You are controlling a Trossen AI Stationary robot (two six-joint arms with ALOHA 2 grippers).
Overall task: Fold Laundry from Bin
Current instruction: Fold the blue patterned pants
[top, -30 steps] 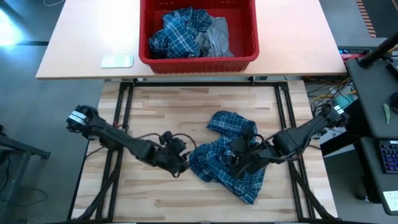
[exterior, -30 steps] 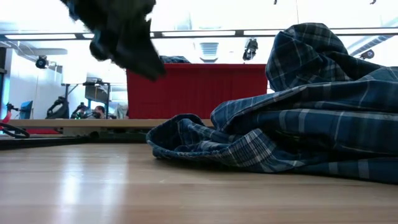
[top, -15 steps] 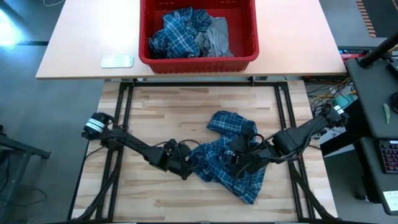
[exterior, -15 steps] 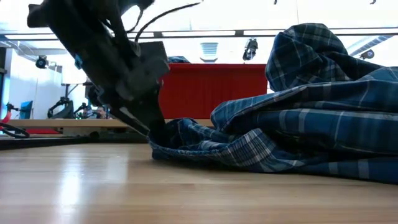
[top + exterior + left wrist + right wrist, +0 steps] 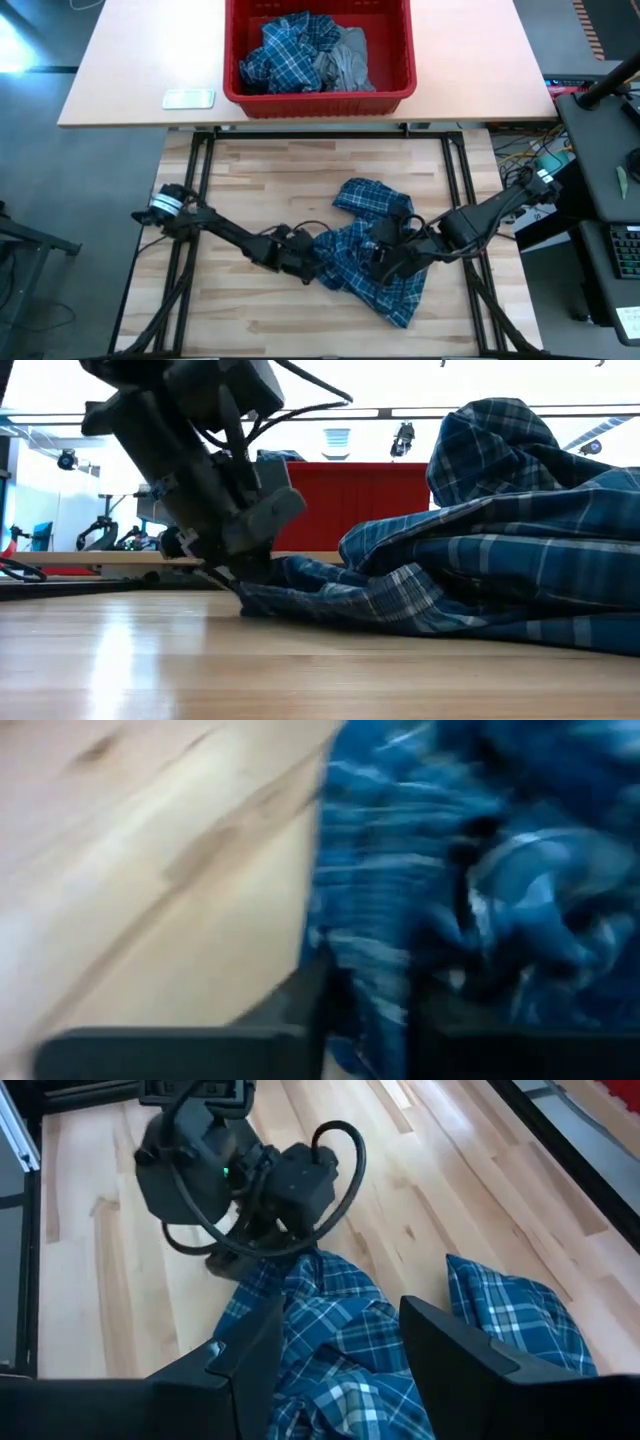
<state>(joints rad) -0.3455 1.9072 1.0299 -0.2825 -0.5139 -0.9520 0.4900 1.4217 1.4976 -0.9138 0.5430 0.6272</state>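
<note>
- Plaid shirt (image 5: 372,250) lies crumpled on the wooden desk (image 5: 260,180), near the middle toward the front edge; one lobe is bunched up toward the bin, the rest trails off to the right. No fold shows in it yet.
- Left pincer (image 5: 314,272) sits low at the shirt's left hem, touching the cloth. In the low view it (image 5: 238,578) presses right at the desk surface where the hem ends. Its fingers (image 5: 312,990) look drawn in on a strip of the fabric, so I judge it pinching the hem, though that view is blurred.
- Right pincer (image 5: 380,262) is raised high over the shirt's middle, fingers (image 5: 255,1342) parted with plaid cloth between them; whether it actually holds the cloth, I cannot tell.
- Red bin (image 5: 318,95) stands on the far desk, well apart from the shirt. More laundry remains inside: another plaid garment (image 5: 285,52) and a grey one (image 5: 345,62).
- Progress, as a judgement: early. One garment is out and unspread; flattening, folding and the bin's remaining pieces are all left.
- Change from a second ago: the left pincer has travelled from beside the shirt, clear of it and raised, down onto the hem, and has narrowed. The right arm and shirt bulk look unchanged.
</note>
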